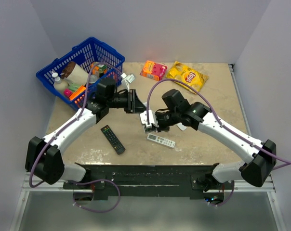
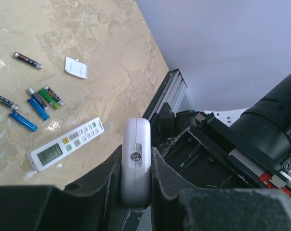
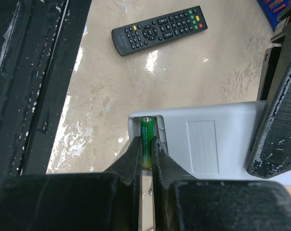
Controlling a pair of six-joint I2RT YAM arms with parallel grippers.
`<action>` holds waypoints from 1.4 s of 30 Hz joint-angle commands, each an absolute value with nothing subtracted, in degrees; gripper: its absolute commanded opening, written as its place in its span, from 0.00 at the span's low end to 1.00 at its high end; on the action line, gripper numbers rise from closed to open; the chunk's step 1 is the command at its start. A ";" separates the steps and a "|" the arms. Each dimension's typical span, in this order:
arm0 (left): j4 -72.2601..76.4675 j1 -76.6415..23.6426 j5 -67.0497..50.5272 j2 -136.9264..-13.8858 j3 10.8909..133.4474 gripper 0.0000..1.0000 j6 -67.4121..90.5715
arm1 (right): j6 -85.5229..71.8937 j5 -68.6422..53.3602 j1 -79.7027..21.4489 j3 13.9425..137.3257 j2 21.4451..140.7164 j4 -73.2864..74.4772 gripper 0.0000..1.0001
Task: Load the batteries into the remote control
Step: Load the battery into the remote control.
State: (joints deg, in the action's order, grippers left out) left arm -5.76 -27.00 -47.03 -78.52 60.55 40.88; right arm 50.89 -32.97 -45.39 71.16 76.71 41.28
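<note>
Left hand (image 2: 135, 166) clamps the white remote control (image 3: 208, 144) above the surface's (image 1: 218, 110) middle, well off every edge; right hand (image 3: 146, 159) pinches a green battery (image 3: 146, 137), its tip at the remote's open compartment.

Glossy table (image 3: 112, 86), matt plastic remote control (image 3: 227, 125)

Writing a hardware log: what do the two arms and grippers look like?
The left arm and right arm have white links, black joints and looping purple cables. Their gripper fingers are black, tapered, flecked white.
</note>
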 commanded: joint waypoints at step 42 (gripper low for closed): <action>9.05 -25.22 -56.95 -78.84 59.33 0.00 50.80 | 51.15 -33.67 -44.30 64.42 73.12 35.33 0.11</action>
State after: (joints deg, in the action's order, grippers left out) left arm 4.69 -25.45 -52.10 -82.11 58.04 46.33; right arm 50.61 -33.19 -44.45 65.21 73.08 34.09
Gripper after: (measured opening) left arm 0.265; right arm 0.117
